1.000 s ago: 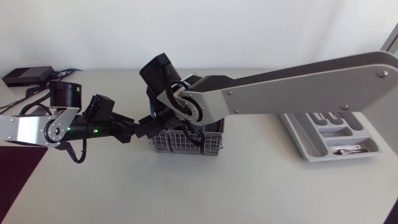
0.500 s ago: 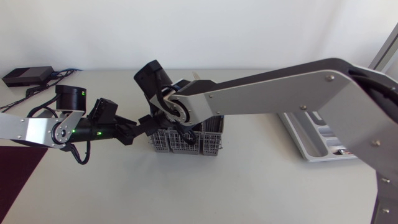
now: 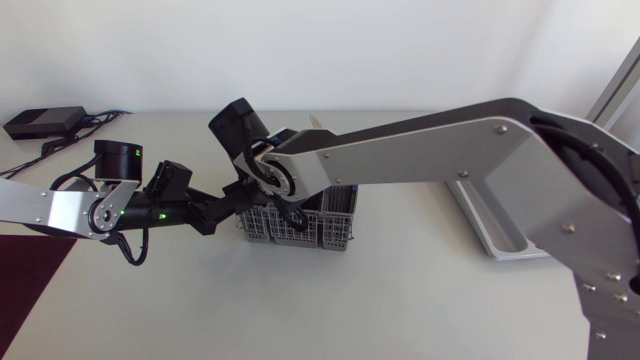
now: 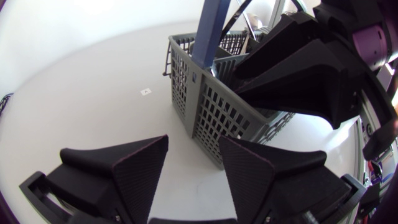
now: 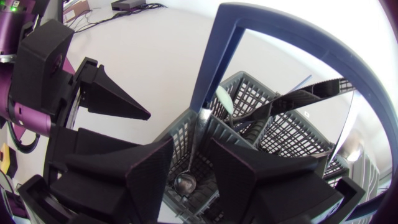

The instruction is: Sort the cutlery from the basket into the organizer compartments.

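Note:
The grey mesh cutlery basket [image 3: 300, 228] with a blue arched handle [image 5: 211, 62] stands mid-table. My right gripper [image 5: 189, 171] is lowered into one of its compartments, open, its fingers narrowly apart on either side of a spoon [image 5: 186, 182] that stands bowl down. More cutlery [image 5: 225, 99] leans in the neighbouring compartments. My left gripper [image 4: 193, 168] hovers open just beside the basket's [image 4: 211, 109] corner, holding nothing, with the right gripper's black fingers [image 4: 298, 68] ahead of it. The grey organizer [image 3: 497, 240] lies at the right, mostly hidden under my right arm.
My right arm's long silver link [image 3: 440, 150] spans the table from the right edge to the basket. A black box with cables [image 3: 45, 122] sits at the back left corner. A dark mat [image 3: 25, 290] lies at the front left.
The right gripper has sunk deeper into the basket and its fingers have drawn closer around the spoon. The right arm's upper link swung lower. The left arm edged slightly toward the basket.

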You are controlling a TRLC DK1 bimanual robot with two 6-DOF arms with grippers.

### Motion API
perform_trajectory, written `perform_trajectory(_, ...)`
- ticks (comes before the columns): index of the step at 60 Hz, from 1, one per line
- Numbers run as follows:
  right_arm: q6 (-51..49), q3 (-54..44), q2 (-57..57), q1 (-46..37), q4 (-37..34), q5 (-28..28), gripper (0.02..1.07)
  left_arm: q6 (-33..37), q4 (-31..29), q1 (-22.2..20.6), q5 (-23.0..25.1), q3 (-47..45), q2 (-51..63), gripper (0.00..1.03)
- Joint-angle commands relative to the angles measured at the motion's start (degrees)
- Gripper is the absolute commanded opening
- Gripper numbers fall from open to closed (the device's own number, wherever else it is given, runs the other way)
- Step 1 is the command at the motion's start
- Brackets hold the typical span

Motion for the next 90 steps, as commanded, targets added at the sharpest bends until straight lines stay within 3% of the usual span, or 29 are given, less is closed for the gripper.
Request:
perform_trajectory(1,1.31,-0.19,3.33,0.35,-2.06,0.54,0.44,0.27,0.43,-0.64,1.15,-0.46,1.21,0.57)
perform_trajectory(40,1.49,-0.81,7.28,-2.55,0.67,0.36,0.54,0.54,0.35,-2.13,2.46,-1.60,0.95,0.57)
perform_trajectory(55,-1.41,-1.42,8.60,-3.69,2.78,-3.77,0.46,0.54,0.35,-2.66,2.99,-2.04,0.16,0.57)
perform_trajectory(62,-3.08,-6.08,4.65,-3.26,6.47,-3.94,0.47,0.54,0.35,-2.48,2.99,-2.31,-0.37,0.57)
perform_trajectory(67,-5.19,-10.91,-0.80,-1.85,9.89,-2.45,0.54,0.71,0.17,-2.04,2.99,-2.22,-1.25,0.57)
perform_trajectory(90,-8.27,-20.40,-17.41,-0.79,10.42,-2.63,0.66,1.68,-2.47,-0.64,2.99,-0.29,-6.17,0.57)
